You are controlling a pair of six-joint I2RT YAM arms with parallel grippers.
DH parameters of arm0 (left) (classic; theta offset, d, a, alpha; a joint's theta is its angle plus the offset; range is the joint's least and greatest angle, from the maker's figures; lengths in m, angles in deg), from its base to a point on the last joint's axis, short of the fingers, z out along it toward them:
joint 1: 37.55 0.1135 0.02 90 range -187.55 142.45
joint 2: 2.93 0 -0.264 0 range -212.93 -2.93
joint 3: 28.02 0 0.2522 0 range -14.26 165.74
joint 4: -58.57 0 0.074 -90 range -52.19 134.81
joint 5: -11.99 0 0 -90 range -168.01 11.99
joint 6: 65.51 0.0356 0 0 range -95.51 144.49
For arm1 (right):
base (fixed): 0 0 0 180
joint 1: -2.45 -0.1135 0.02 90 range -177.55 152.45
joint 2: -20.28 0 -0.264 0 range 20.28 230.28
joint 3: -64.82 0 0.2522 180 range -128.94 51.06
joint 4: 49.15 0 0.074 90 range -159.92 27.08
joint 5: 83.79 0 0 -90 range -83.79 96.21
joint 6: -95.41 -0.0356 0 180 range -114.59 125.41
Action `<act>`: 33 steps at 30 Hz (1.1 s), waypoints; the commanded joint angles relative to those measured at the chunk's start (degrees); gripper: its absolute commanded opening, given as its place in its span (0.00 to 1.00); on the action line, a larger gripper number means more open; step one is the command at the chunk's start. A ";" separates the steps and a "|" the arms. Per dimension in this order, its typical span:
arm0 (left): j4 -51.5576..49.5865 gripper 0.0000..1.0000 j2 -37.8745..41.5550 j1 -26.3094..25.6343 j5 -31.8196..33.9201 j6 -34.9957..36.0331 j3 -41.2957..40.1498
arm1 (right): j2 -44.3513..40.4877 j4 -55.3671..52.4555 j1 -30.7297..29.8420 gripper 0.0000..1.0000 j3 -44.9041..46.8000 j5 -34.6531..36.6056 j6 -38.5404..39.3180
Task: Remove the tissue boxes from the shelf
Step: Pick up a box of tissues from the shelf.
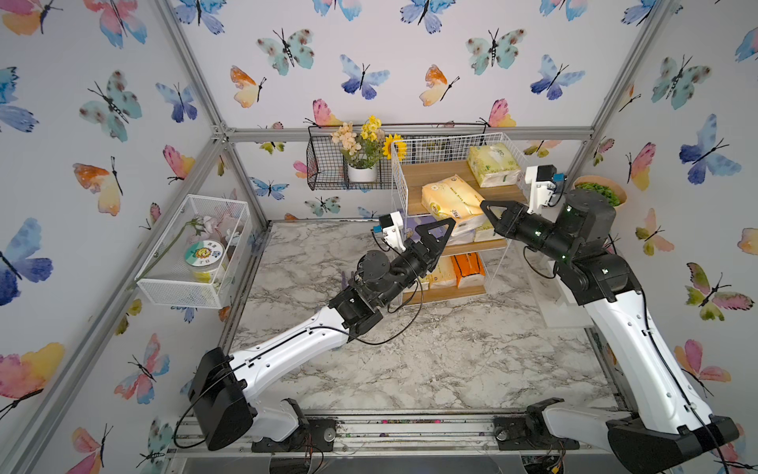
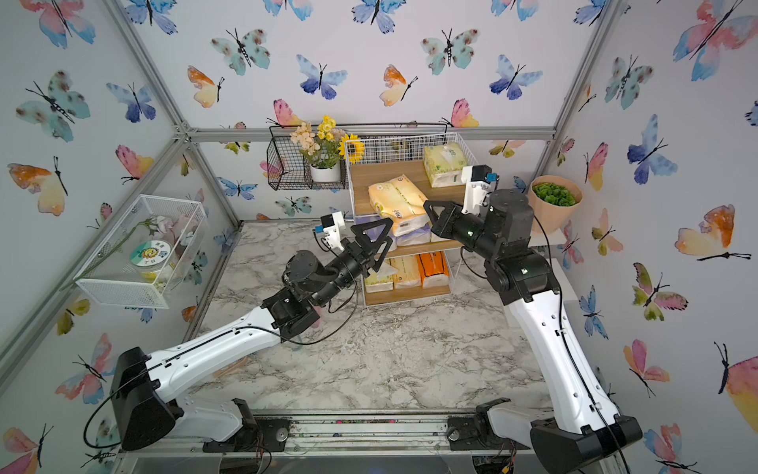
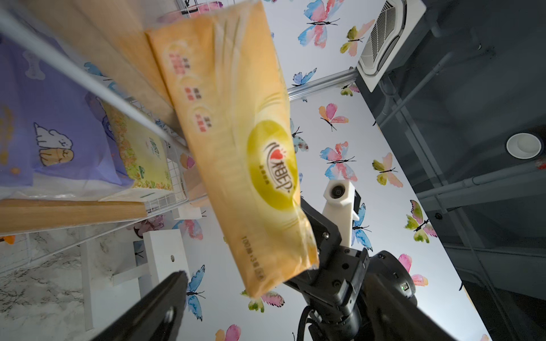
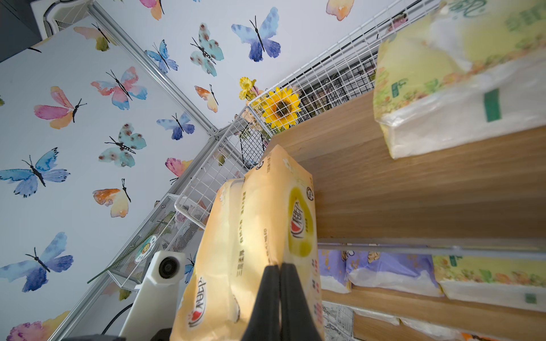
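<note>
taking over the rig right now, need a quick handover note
Right gripper: jaws shut on the end of the peach pack, which overhangs the front of the shelf's top board.
Left gripper: open, empty, in front of the middle tier.
Others: green pack on top; purple packs in the middle; orange pack and pale packs at the bottom.
Done: no pack on the table yet.
Left: pull the peach pack clear, then the rest.
</note>
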 commanded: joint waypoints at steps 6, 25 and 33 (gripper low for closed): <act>-3.20 0.81 -6.09 -0.11 2.52 -2.19 9.10 | -2.74 0.98 -0.31 0.01 1.88 -0.46 0.15; -3.52 0.24 -4.94 -1.22 1.44 2.09 8.63 | -7.34 -2.70 -0.32 0.60 3.25 3.62 3.76; -5.46 0.23 0.80 -6.42 -0.92 13.36 2.79 | -15.36 -8.27 -0.28 0.74 8.61 10.27 6.63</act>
